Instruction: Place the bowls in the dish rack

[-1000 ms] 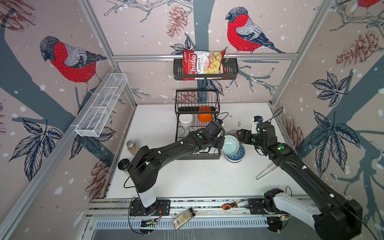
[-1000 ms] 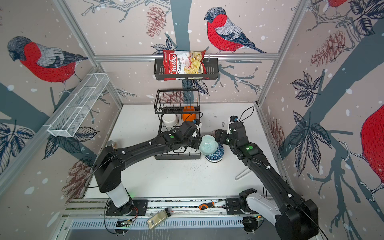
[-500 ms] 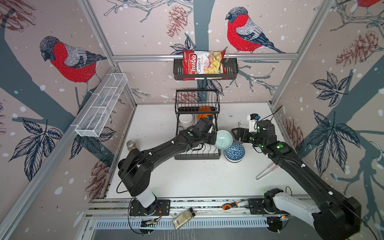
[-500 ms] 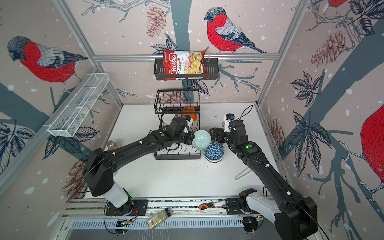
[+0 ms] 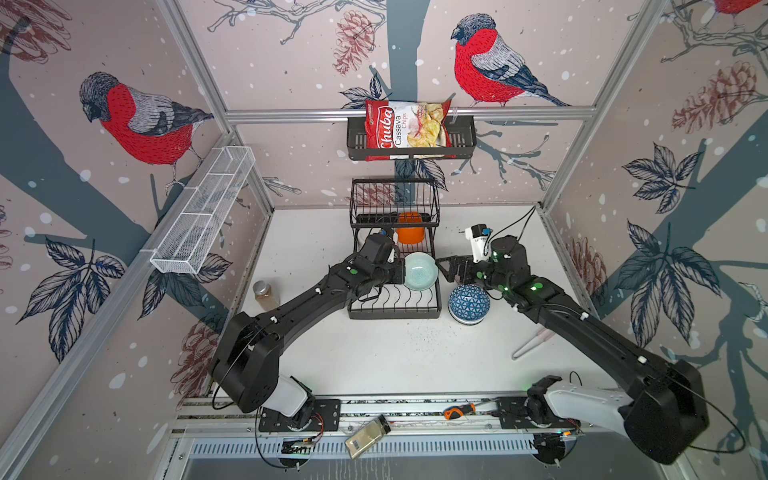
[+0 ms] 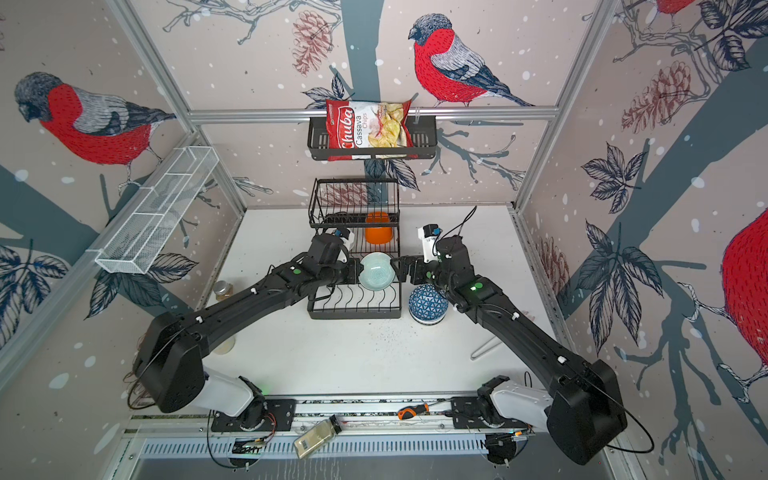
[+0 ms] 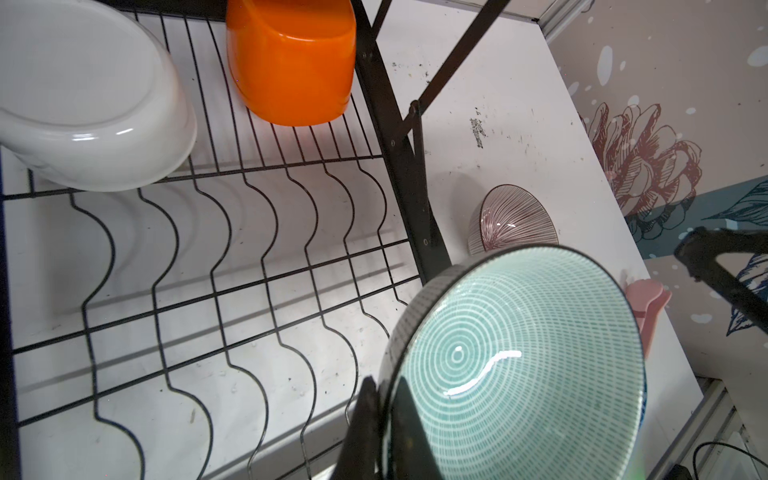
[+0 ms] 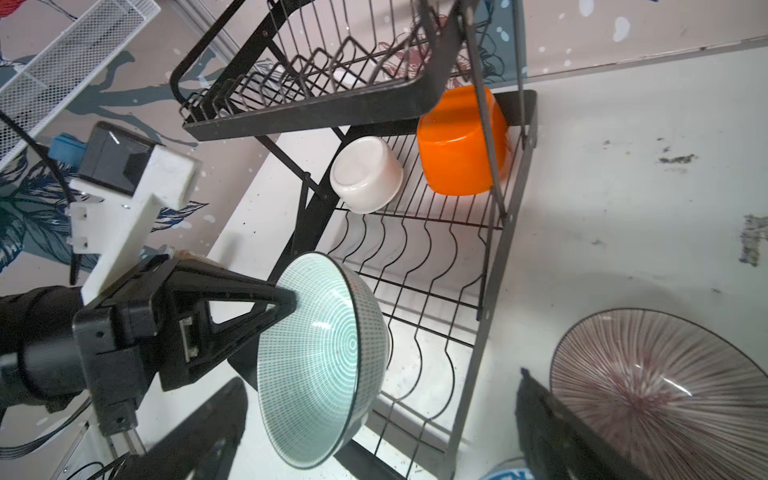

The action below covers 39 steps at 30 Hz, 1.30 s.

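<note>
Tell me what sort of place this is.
Probably a robot test cell staged as a kitchen: two arms mounted on a rail, printed bird wall panels in aluminium framing, and a dish rack holding bowls.

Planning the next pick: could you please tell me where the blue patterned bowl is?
In both top views, the blue patterned bowl sits upright on the table, right of the dish rack's front corner.

Chips bag [image 5: 405, 129] in wall shelf [image 5: 461, 143], white mesh trough [image 5: 203, 216], jar [image 5: 264, 294], orange-handled screwdriver [image 5: 457, 411]
</note>
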{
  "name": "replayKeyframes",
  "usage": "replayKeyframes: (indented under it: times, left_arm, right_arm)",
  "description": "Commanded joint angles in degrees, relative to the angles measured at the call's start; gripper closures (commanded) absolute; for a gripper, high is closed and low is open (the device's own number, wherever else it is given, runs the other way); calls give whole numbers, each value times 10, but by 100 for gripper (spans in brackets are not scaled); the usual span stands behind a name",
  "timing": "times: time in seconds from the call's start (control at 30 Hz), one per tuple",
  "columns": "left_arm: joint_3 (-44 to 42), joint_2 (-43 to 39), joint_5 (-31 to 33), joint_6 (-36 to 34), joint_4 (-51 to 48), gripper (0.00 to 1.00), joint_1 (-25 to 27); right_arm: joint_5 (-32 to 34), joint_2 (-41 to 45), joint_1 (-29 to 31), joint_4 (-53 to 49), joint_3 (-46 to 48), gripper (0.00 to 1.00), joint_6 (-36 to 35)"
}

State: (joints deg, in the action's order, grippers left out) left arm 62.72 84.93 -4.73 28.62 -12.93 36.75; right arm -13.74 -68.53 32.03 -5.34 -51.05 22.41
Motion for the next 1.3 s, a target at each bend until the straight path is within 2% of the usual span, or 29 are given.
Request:
replayKeyframes:
  times: [0.0, 0.47, 0.73, 0.9, 1.27]
  left_arm:
    - [-4, -12, -15, 6, 45, 100, -8]
    - [-20, -39, -73, -1, 93, 100, -28]
    - [-75, -72, -142, 17, 189, 100, -59]
    - [-88, -82, -177, 29, 214, 100, -72]
    - [-90, -81, -208, 38, 244, 100, -78]
  right_arm:
    - [-28, -16, 5, 36, -10, 0, 1]
    - [-122, -49, 8, 119, 16, 0, 40]
    - [-150, -58, 2, 148, 25, 0, 51]
    - [-182, -62, -1, 174, 25, 1, 61]
    - [-222, -71, 1, 210, 19, 4, 74]
